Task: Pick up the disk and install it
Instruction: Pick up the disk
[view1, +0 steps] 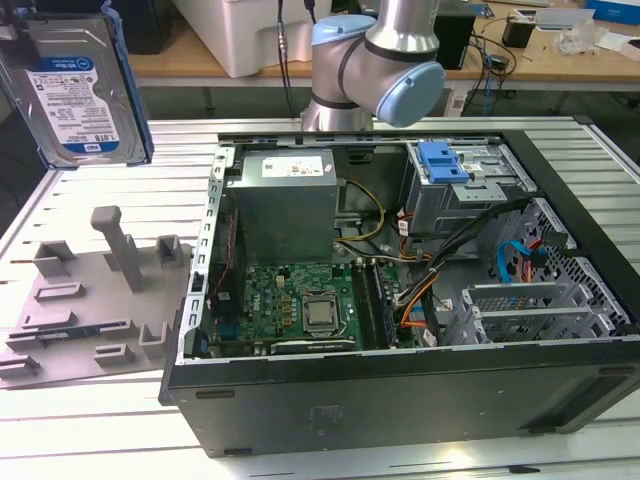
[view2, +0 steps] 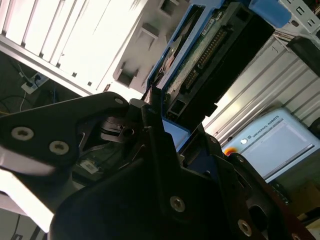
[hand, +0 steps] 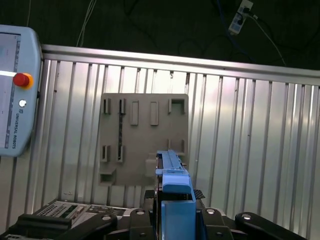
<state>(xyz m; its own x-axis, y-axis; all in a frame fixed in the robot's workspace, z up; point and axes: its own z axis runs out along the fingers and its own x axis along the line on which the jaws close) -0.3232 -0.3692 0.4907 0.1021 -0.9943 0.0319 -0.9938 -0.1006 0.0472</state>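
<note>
The disk (view1: 75, 90), silver-grey with a blue-and-white label and blue rails, hangs high in the air at the exterior view's left, beyond the open computer case (view1: 400, 405). In the second wrist view my gripper (view2: 162, 122) is shut on one end of the disk (view2: 210, 55), whose connector edge and circuit-board side show. In the first wrist view the disk (hand: 175, 187) appears edge-on between the dark gripper (hand: 177, 222) parts, above the grey fixture plate (hand: 142, 135).
The grey fixture plate (view1: 90, 310) with upright pegs lies on the ribbed metal table (view1: 90, 420). Inside the case are a grey power-supply box (view1: 290, 200), a motherboard (view1: 300, 300) and a drive cage topped by a blue bracket (view1: 445, 165). A teach pendant (hand: 15, 95) lies beside the table.
</note>
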